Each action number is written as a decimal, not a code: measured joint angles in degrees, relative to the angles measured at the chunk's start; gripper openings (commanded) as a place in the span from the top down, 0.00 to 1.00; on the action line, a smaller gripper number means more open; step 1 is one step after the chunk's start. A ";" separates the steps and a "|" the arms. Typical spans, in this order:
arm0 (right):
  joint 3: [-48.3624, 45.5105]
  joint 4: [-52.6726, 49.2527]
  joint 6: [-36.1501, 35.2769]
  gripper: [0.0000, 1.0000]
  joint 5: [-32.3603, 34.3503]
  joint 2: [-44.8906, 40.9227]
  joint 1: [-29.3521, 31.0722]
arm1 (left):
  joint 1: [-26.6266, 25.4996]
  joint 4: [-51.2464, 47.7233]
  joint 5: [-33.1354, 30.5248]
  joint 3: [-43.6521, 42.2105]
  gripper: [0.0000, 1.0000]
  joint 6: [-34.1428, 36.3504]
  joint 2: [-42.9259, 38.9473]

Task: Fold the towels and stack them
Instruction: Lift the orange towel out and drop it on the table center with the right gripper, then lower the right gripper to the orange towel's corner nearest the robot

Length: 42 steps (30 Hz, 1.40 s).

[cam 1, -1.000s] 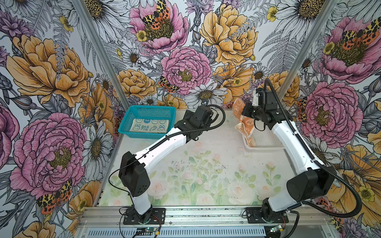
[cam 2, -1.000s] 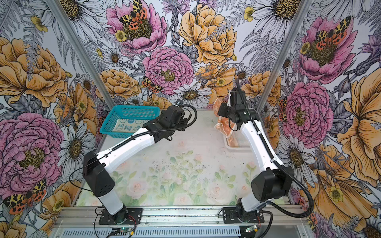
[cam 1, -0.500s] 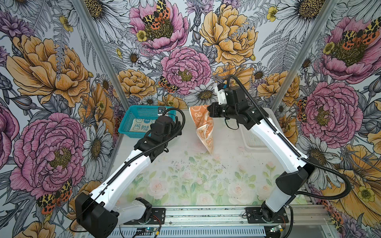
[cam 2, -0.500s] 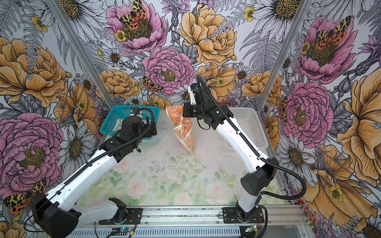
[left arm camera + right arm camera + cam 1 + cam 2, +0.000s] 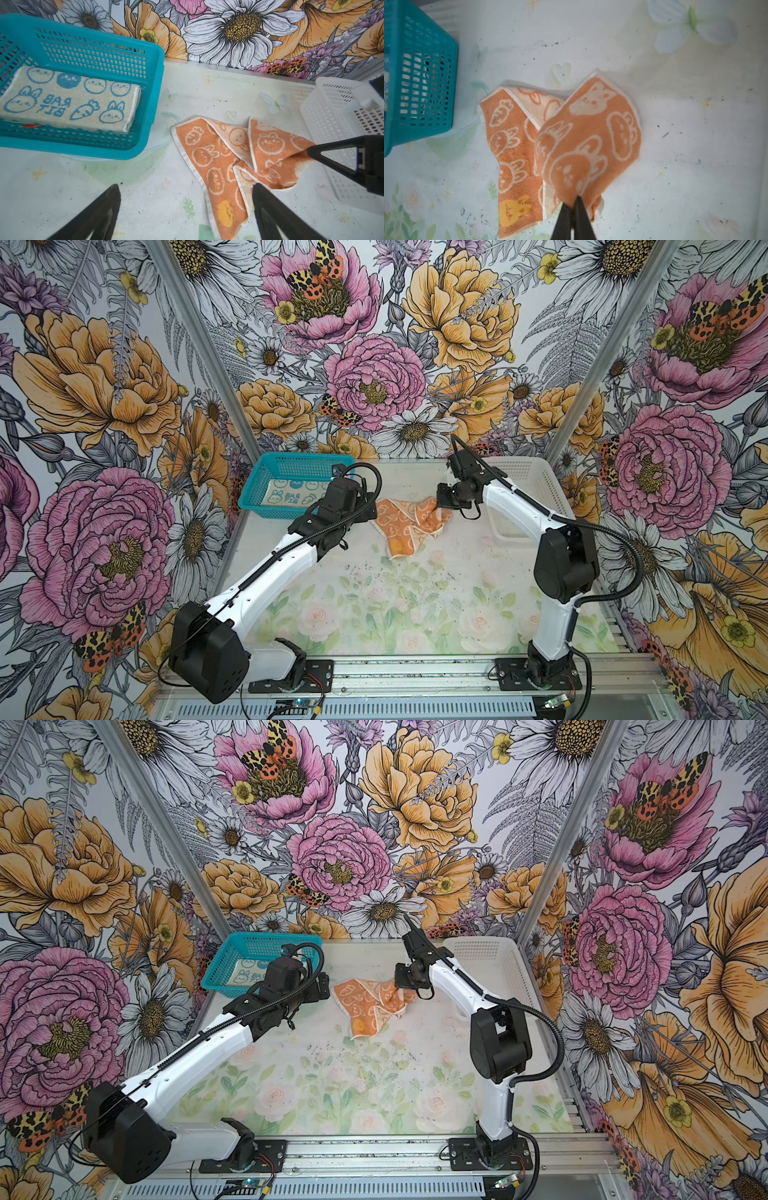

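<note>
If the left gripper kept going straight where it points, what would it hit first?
Likely the orange towel: the open left gripper aims low at its edge, one of its fingers overlapping the cloth. Depth is unclear; bare table may come first.

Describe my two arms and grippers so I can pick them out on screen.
The left arm and right arm match: white shells, black joint housings, a black corrugated cable hose looping along each, black base plates on an aluminium rail. The left gripper and right gripper have slim black fingers, tapered to points with triangular cut-outs.
</note>
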 measured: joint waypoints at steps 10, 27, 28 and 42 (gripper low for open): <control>-5.46 0.94 -0.79 0.18 1.27 -3.78 3.65 | 0.31 0.24 3.06 -0.63 0.01 -1.92 1.66; -7.13 14.97 8.44 0.18 -6.38 7.63 19.89 | 11.04 0.09 10.40 -6.38 0.01 -4.74 -5.97; -6.60 15.32 8.72 0.18 -6.73 9.03 19.93 | 11.08 0.00 10.54 -6.84 0.01 -4.74 -6.69; -12.55 21.94 9.49 0.18 -8.09 7.43 17.20 | 10.14 -0.70 11.67 -7.76 0.01 -5.60 -7.61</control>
